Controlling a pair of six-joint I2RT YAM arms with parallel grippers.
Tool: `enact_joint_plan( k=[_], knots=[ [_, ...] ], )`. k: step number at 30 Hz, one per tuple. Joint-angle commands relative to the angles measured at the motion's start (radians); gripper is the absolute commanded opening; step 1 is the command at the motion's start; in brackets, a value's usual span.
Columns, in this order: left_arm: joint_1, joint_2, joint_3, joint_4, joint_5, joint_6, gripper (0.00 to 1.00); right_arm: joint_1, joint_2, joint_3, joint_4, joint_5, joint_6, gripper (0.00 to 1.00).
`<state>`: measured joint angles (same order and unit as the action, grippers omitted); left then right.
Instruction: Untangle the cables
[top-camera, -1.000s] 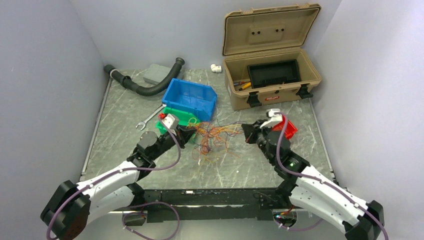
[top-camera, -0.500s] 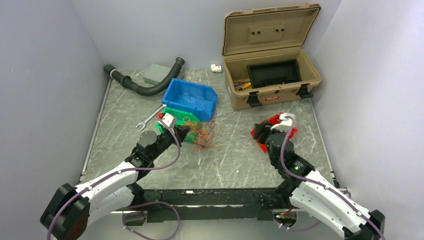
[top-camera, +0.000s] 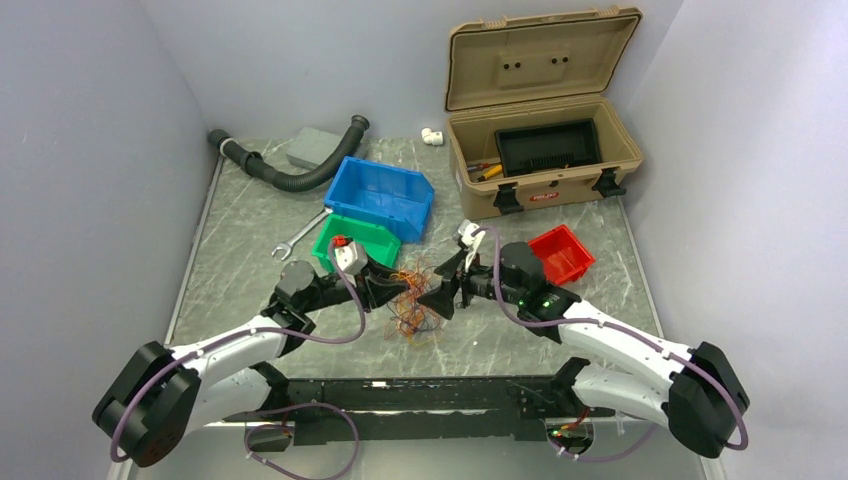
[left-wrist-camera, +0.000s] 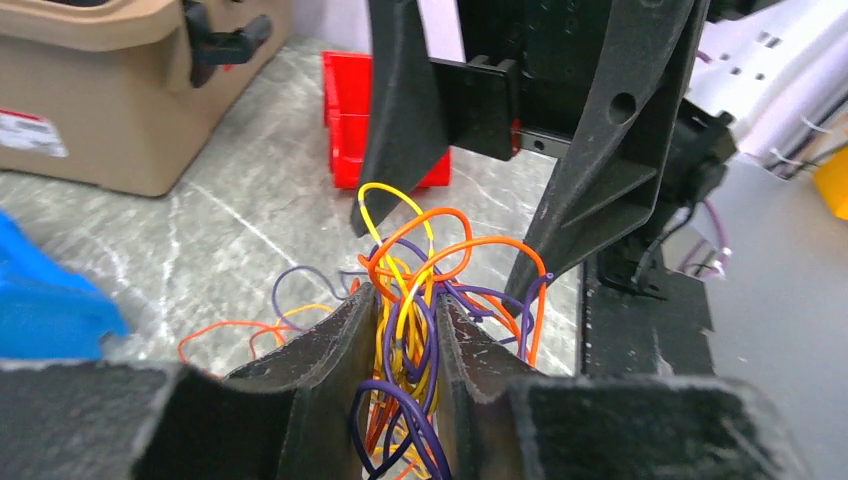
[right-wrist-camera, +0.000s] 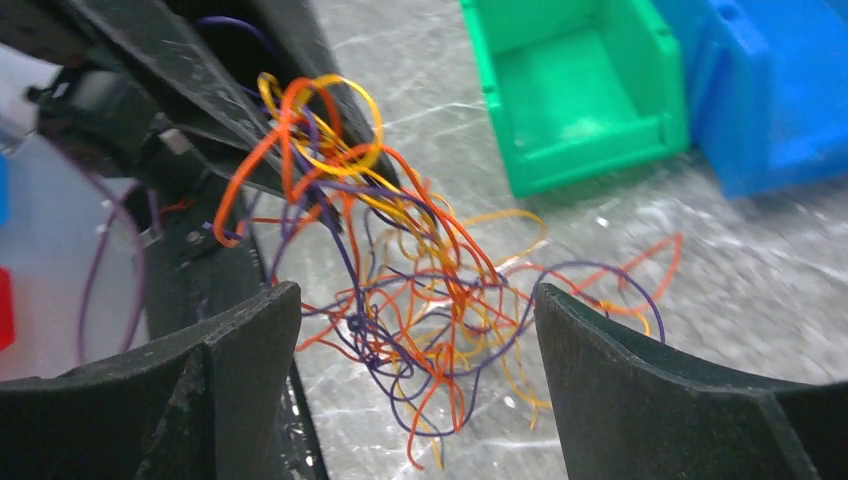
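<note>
1. Left claw (left-wrist-camera: 400, 335) is clamped on a bunch of the cables (left-wrist-camera: 410, 260). Orange, yellow and purple strands run up between its two fingers and loop out past the tips.
2. Right claw (right-wrist-camera: 415, 320) is spread wide and grips nothing. The loose loops sit in the gap between its fingers; we cannot tell whether any strand touches them.
3. Relation that matters: the two claws face tip to tip over the middle of the table (top-camera: 250, 220), just near of the green bin (top-camera: 350, 235). The tangle lies between them, pinned on its left side, and trails down toward the near edge. From the right claw the strands lie straight ahead, to the left.
4. We judge that closing the right claw on one loop and drawing right would stretch the tangle along a left-right line.
5. Change: half a second ago the right claw stood by the red bin (top-camera: 560, 252), well apart from the tangle, and it has since swung left. The left claw has carried the bunch away from the green bin, nearer and rightward.
</note>
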<state>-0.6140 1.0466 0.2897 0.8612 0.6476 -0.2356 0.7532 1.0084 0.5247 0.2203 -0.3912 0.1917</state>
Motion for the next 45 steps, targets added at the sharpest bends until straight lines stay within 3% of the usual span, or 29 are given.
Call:
enact_joint_plan(
  k=[1,3,6,7,9,11,14,16,19,23,30,40,45],
  knots=[
    [0.000,0.029,0.011,0.149,0.160,-0.051,0.31,0.010,0.029,0.046,0.157,-0.220,-0.031,0.89],
    [-0.001,0.042,0.011,0.171,0.173,-0.065,0.32,0.020,0.059,0.052,0.180,-0.227,-0.021,0.87],
    [0.000,0.058,0.011,0.201,0.179,-0.079,0.31,0.028,0.101,0.057,0.195,-0.215,-0.018,0.72],
    [-0.001,0.062,0.013,0.203,0.179,-0.081,0.30,0.029,0.110,0.055,0.206,-0.212,-0.013,0.61],
    [0.000,0.064,0.016,0.192,0.169,-0.083,0.28,0.029,0.112,0.046,0.219,-0.190,-0.003,0.24],
    [0.000,0.054,0.019,0.147,0.127,-0.073,0.33,0.029,0.091,0.040,0.201,-0.112,0.004,0.02],
    [0.000,0.015,0.030,0.029,0.033,-0.037,0.61,0.029,0.025,0.021,0.144,0.091,0.018,0.00],
    [-0.001,-0.014,0.035,-0.045,-0.033,-0.008,0.73,0.028,-0.034,-0.004,0.121,0.205,0.029,0.00],
    [-0.003,-0.020,0.036,-0.095,-0.109,0.001,0.88,0.027,-0.123,-0.051,0.133,0.228,0.034,0.00],
    [-0.002,0.041,0.095,-0.187,-0.149,0.003,0.99,0.028,-0.187,-0.060,0.145,0.228,0.063,0.00],
    [-0.002,0.018,0.001,0.012,-0.146,-0.016,0.99,0.028,-0.139,0.057,0.023,0.292,0.090,0.00],
    [-0.002,0.079,0.010,0.106,-0.023,-0.056,0.99,0.029,-0.058,0.035,0.172,0.106,0.212,0.00],
    [-0.008,0.115,0.032,0.124,0.028,-0.084,0.93,0.034,0.004,0.045,0.231,0.081,0.257,0.00]
  ],
)
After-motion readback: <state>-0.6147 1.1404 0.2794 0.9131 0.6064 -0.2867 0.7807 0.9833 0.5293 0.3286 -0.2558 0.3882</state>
